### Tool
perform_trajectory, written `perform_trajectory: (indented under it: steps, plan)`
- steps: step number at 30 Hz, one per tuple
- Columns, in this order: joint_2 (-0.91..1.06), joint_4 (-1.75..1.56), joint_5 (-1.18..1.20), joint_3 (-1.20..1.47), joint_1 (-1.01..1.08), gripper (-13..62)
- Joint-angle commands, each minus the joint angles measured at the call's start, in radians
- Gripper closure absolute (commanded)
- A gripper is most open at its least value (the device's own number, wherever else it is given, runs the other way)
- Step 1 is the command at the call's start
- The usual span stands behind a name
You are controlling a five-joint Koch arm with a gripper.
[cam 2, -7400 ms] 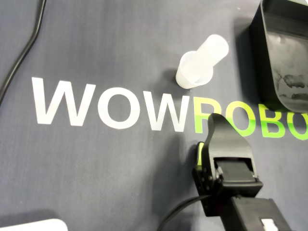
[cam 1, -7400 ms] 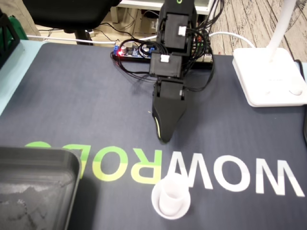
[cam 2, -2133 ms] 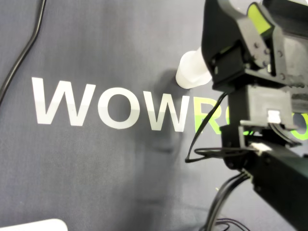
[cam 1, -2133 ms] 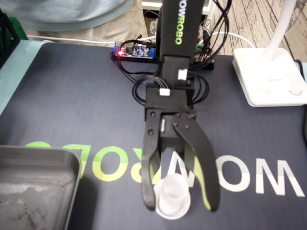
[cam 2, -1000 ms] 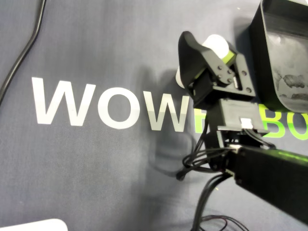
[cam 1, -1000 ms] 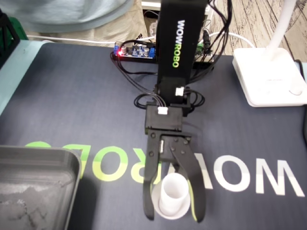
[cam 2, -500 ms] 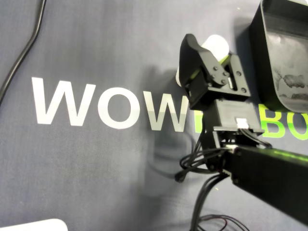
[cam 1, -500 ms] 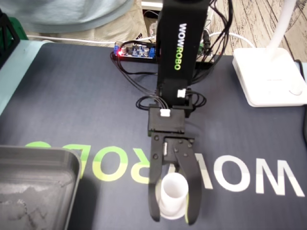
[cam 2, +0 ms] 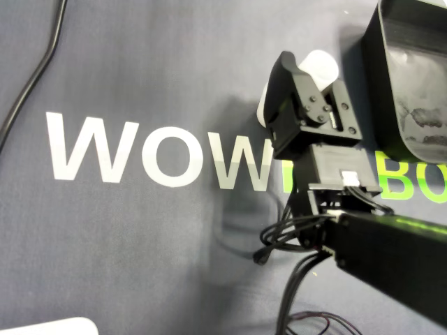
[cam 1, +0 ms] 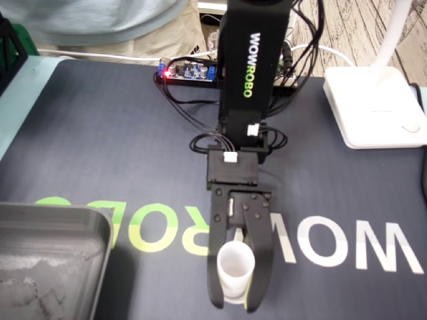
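Black gripper [cam 1: 235, 303]: jaws narrow, apparently pinching the small white plastic cup [cam 1: 235, 262]. Risk: an off-centre squeeze tips the light cup or pops it free on lifting.

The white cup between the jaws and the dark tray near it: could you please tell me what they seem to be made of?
The white cup looks like thin plastic, matt and slightly translucent: its wall is milky. The dark tray is probably moulded plastic, dull grey-black, with a rounded rim and pale scuffs inside; painted metal cannot be ruled out.
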Motion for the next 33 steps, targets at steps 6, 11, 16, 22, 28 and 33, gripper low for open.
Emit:
perform_trajectory:
  steps: [6,11,16,22,28,33]
  plan:
    - [0.020,-0.072,0.011,-0.060,-0.011,44.4]
    - [0.077,-0.046,0.015,-0.077,-0.009,44.4]
    - [0.170,0.051,0.040,-0.104,-0.003,44.4]
    - [0.327,0.265,0.117,-0.209,0.035,44.4]
    - [0.387,0.472,0.281,-0.382,0.130,44.4]
    - [0.371,0.655,0.465,-0.589,0.261,44.4]
